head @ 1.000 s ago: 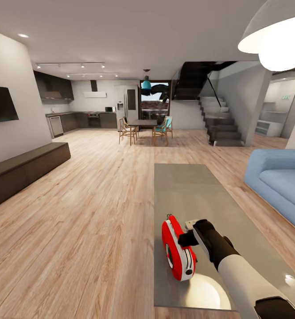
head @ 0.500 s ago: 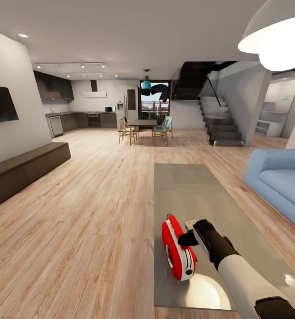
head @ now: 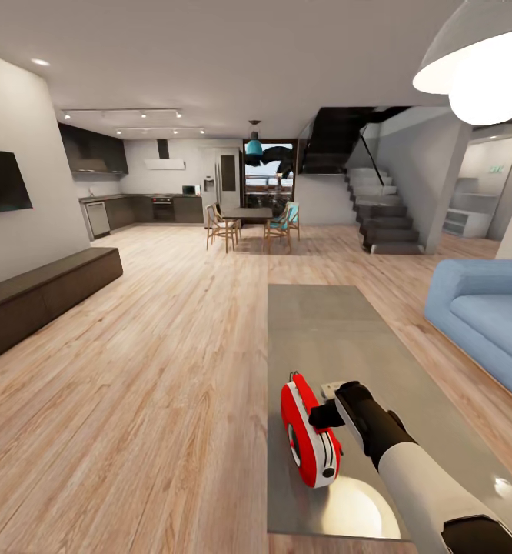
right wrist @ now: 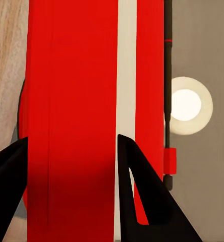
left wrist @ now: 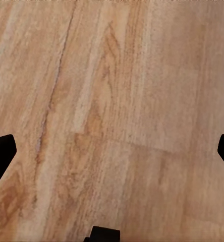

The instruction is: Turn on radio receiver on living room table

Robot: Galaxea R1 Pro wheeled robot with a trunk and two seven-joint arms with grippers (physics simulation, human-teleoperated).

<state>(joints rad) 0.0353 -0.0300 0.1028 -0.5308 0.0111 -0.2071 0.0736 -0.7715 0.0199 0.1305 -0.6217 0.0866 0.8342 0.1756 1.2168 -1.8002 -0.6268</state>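
The red radio receiver [head: 308,432] with its white front face is held over the front left part of the grey-beige coffee table [head: 340,331]. My right gripper [head: 322,415] holds it from the right, at its back side. In the right wrist view the radio's red shell [right wrist: 71,91] with a white stripe is very close, and the right gripper [right wrist: 72,137] is closed on it, with its dark fingers [right wrist: 137,191] gripping the shell. The radio's thin handle [right wrist: 167,91] runs along one edge. My left gripper [left wrist: 114,146] hangs open over bare wood floor.
A blue sofa [head: 487,315] lies right of the table, and a long dark bench cabinet [head: 41,296] runs under the wall TV [head: 2,181] on the left. Wood floor [head: 156,369] stretches to the dining table with chairs [head: 252,223], the kitchen and the stairs [head: 383,215].
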